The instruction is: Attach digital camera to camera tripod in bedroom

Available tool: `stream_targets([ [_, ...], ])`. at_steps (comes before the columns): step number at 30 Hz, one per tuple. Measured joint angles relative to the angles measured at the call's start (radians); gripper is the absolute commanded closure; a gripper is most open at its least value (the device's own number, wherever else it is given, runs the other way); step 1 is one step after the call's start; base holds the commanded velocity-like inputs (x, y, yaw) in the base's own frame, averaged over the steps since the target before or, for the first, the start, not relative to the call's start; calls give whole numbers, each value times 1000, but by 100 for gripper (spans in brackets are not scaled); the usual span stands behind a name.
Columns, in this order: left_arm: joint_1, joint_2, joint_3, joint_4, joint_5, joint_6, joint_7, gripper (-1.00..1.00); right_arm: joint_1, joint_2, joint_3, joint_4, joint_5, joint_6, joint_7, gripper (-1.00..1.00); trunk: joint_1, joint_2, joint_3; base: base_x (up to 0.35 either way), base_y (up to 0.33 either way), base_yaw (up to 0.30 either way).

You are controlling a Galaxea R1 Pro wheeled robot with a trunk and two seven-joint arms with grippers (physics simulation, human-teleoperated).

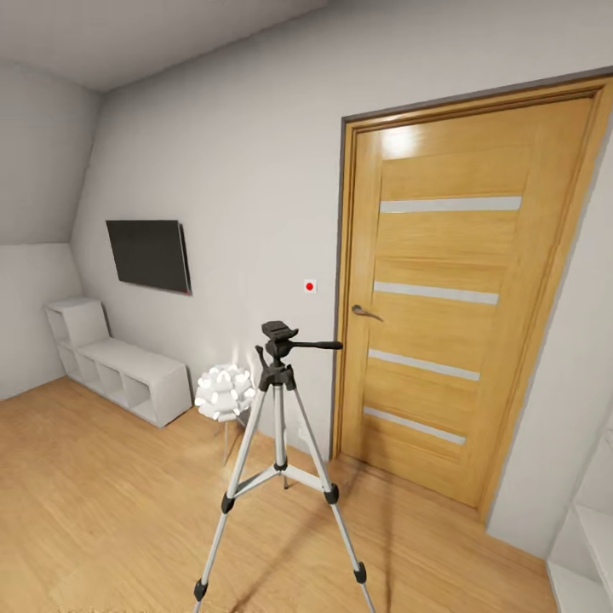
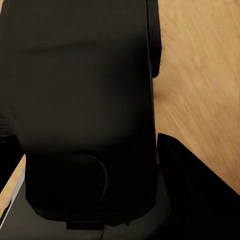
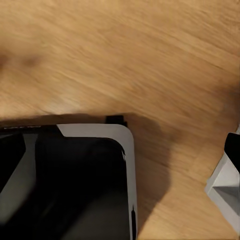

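While left tool holds the digital camera and right tool is open and empty, camera tripod (image 1: 278, 443) stands before door (image 1: 451, 323), lamp (image 1: 224, 392).

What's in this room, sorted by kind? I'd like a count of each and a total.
Silver-legged camera tripod with black head: 1
Light wooden door with grey glass strips: 1
Black flat wall-mounted screen: 1
Low white cubby shelf unit: 1
White petal-ball floor lamp: 1
White wall switch with red dot: 1
Total: 6
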Motion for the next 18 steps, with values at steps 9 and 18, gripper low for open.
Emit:
stream_targets([
  [9,0,0,0,0,1,0,0,100,0,1,1,0,0,0,0,-100,0,0,0,0,-1,269],
  [18,0,0,-1,0,-2,1,-1,100,0,1,0,0,0,-1,0,-100,0,0,0,0,0,245],
])
